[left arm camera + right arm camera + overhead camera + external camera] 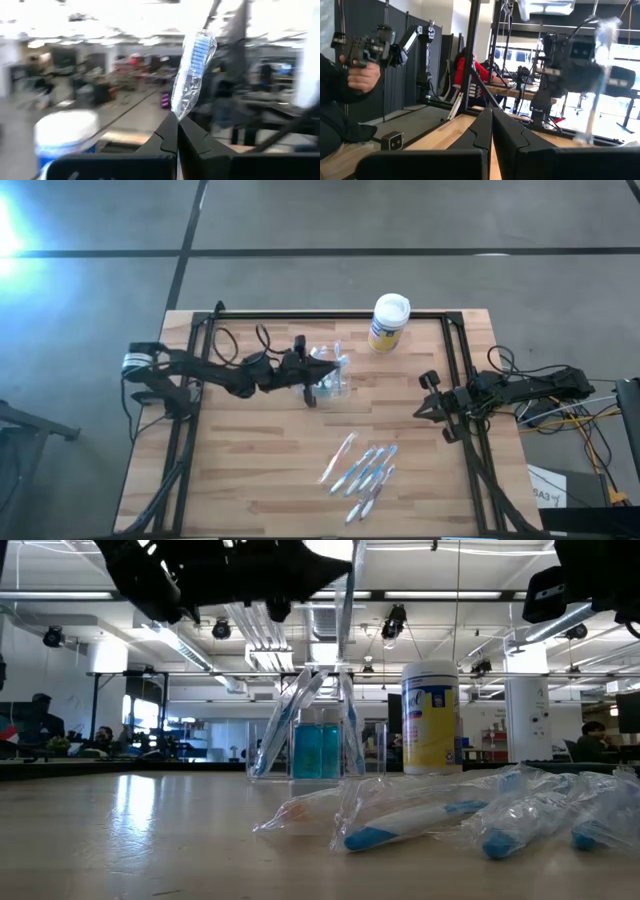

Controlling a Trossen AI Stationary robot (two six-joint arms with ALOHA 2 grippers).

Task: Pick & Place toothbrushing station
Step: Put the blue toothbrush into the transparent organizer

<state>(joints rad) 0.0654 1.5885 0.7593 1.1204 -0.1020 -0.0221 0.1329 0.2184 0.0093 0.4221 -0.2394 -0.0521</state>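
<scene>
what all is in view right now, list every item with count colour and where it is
toothbrush holder: one, clear with blue inside, table centre-left, a few wrapped brushes standing in it
wrapped toothbrush: one, blue bristles in clear wrap, pinched in left gripper above the holder
wrapped toothbrushes: about five, blue and white plus one pinkish, loose at the near-centre of the table
canister: one, yellow with white lid, far edge of table
table: one, light wood
person's hand: one, holding a dark controller, beyond the table
left gripper: shut on the brush
right gripper: shut, empty, right side of table
</scene>
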